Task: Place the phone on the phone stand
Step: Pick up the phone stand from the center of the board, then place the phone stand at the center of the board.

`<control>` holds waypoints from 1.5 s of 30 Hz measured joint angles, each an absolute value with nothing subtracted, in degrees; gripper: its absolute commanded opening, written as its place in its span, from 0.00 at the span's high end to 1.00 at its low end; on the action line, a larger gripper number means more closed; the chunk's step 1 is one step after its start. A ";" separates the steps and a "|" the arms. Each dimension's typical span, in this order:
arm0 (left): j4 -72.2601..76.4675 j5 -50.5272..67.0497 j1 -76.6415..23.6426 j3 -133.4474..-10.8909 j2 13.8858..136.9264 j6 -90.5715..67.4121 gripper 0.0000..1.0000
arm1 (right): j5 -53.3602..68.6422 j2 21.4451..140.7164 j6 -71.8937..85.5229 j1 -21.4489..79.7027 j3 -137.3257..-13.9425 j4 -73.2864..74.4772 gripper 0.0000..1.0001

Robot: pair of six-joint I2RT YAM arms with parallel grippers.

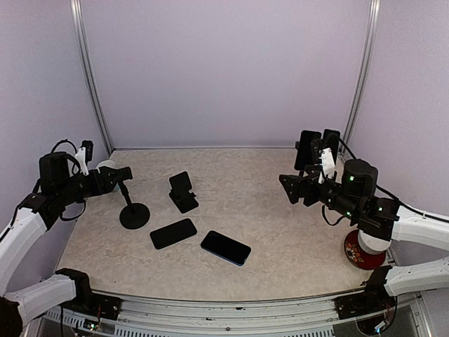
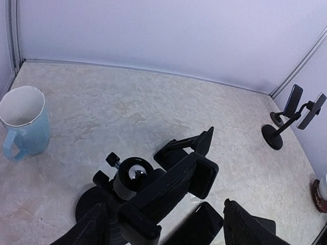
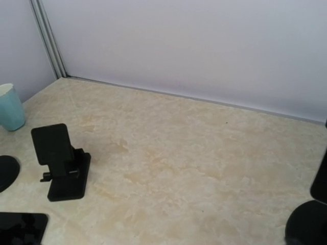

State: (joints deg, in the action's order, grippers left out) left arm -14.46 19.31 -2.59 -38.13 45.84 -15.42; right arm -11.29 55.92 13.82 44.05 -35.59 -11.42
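Flat black rectangular phone [image 1: 173,233] and dark blue phone [image 1: 226,247] lying side by side on beige marbled table [image 1: 280,239], left gripper [image 1: 126,174] fingers [image 2: 244,224] parted around clamp head of black round-based pole stand [image 1: 133,210], right gripper [image 1: 287,186] spread wide, empty.

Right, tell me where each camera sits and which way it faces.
Top external: high behind the robot, looking over the table toward the back wall; left arm and right arm show.
Left wrist: on the left arm, looking down past its own fingers at the clamp-head stand.
Right wrist: low over the table, facing the back wall, angled a little left; no fingers clearly in frame.
Shared: both wrist views catch the blue mug and folding stand.
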 measured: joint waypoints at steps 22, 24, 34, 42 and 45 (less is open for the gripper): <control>-14.72 21.26 -2.55 -37.91 45.21 -14.90 0.89 | -11.11 55.07 13.85 44.01 -35.20 -10.90 0.00; -14.52 21.58 -2.55 -37.91 45.21 -15.22 0.90 | -11.09 55.18 13.87 43.97 -35.20 -10.87 0.00; -11.79 23.75 -3.31 -40.71 48.73 -18.04 0.99 | -10.72 55.27 14.06 43.68 -35.09 -10.92 0.00; -8.36 22.52 -7.53 -47.46 53.65 -18.85 0.99 | -10.70 55.29 14.28 43.64 -34.92 -10.94 0.00; -7.25 21.69 -10.09 -51.03 56.47 -18.83 0.99 | -10.66 55.40 14.31 43.57 -34.92 -10.92 0.00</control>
State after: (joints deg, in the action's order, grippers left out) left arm -7.25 21.69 -10.09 -51.03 56.47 -18.83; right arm -10.66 55.40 14.31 43.57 -34.92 -10.92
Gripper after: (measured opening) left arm 0.205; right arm 0.999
